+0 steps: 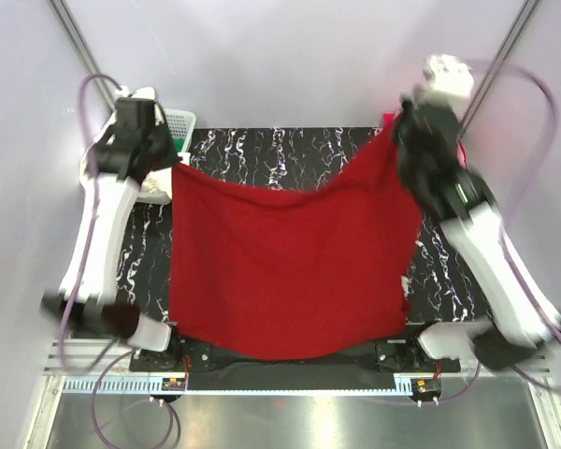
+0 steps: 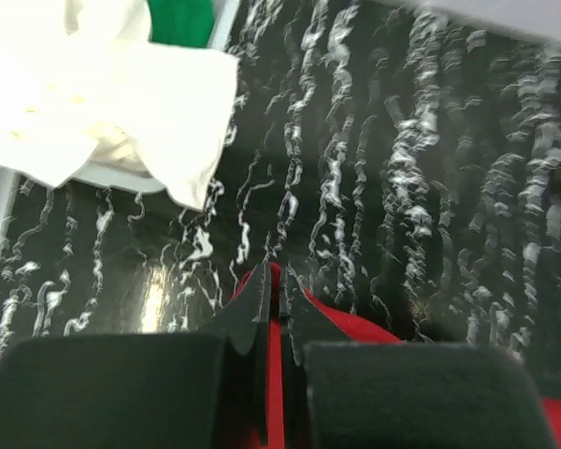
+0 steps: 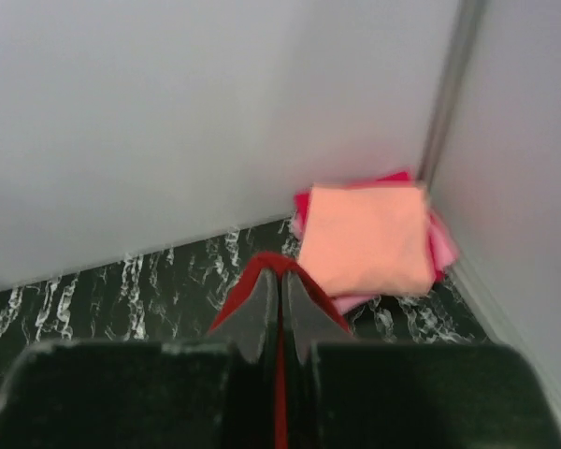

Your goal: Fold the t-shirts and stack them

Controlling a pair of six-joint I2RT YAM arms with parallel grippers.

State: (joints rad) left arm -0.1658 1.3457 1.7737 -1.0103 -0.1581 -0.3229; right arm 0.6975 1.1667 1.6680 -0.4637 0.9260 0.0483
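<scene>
The dark red t-shirt (image 1: 290,262) hangs spread between both arms above the black marble table (image 1: 262,150). My left gripper (image 1: 175,168) is shut on its upper left corner, with red cloth (image 2: 273,355) pinched between the fingers. My right gripper (image 1: 397,131) is shut on the upper right corner (image 3: 279,271). A folded salmon pink shirt (image 3: 369,238) lies on a magenta one (image 3: 439,245) in the far right corner. A white shirt (image 2: 103,103) and a green one (image 2: 179,21) lie at the far left.
A white lattice basket (image 1: 179,122) stands at the back left, beside the left arm. Grey walls close the back and sides. The red shirt's lower edge hangs over the arm bases at the near table edge (image 1: 290,360).
</scene>
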